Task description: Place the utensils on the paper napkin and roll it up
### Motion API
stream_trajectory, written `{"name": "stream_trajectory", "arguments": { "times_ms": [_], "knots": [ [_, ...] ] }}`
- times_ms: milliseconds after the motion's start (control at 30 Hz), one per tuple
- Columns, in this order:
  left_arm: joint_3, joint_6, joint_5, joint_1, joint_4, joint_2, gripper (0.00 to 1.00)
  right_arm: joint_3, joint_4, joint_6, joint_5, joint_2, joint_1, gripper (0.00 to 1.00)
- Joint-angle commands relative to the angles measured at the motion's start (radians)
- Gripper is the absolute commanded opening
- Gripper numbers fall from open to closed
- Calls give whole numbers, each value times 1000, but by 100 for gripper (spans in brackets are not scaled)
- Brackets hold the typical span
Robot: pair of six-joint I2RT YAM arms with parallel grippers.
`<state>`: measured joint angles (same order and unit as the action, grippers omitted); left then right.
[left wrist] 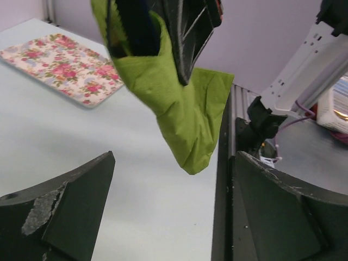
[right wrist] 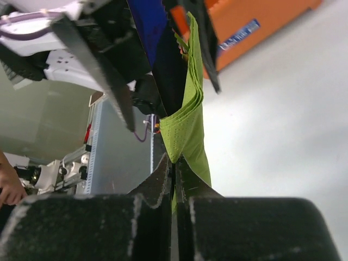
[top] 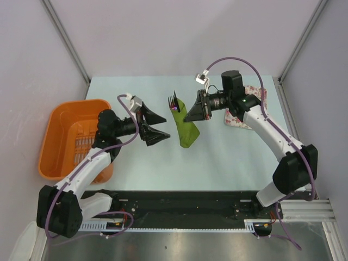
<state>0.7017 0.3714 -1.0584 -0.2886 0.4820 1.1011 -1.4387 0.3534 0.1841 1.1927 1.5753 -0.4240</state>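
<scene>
The olive-green paper napkin (top: 186, 130) is folded into a loose cone around the utensils (top: 174, 101), whose dark tines and knife blade stick out of its far end. My right gripper (top: 193, 115) is shut on the napkin's right edge. In the right wrist view the fingers (right wrist: 163, 179) pinch the green fold (right wrist: 190, 128), with a blue-tinted blade (right wrist: 148, 22) beyond. My left gripper (top: 154, 126) is open just left of the napkin, not touching it. In the left wrist view the napkin (left wrist: 187, 111) lies ahead of the wide-open gripper (left wrist: 174, 209).
An orange basket (top: 68, 136) stands at the table's left edge and shows in the right wrist view (right wrist: 255, 22). The pink floral pad (top: 244, 117) lies at the right under my right arm and shows in the left wrist view (left wrist: 62, 65). A black rail (top: 179, 204) runs along the near edge.
</scene>
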Motion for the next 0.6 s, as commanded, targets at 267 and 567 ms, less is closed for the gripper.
{"name": "stream_trajectory", "arguments": {
  "times_ms": [267, 567],
  "knots": [
    [-12, 230, -51, -106, 322, -66, 86, -65, 16, -52, -38, -179, -136, 0],
    [8, 270, -11, -150, 305, -104, 71, -69, 58, -136, -94, -231, -220, 0]
  ]
}}
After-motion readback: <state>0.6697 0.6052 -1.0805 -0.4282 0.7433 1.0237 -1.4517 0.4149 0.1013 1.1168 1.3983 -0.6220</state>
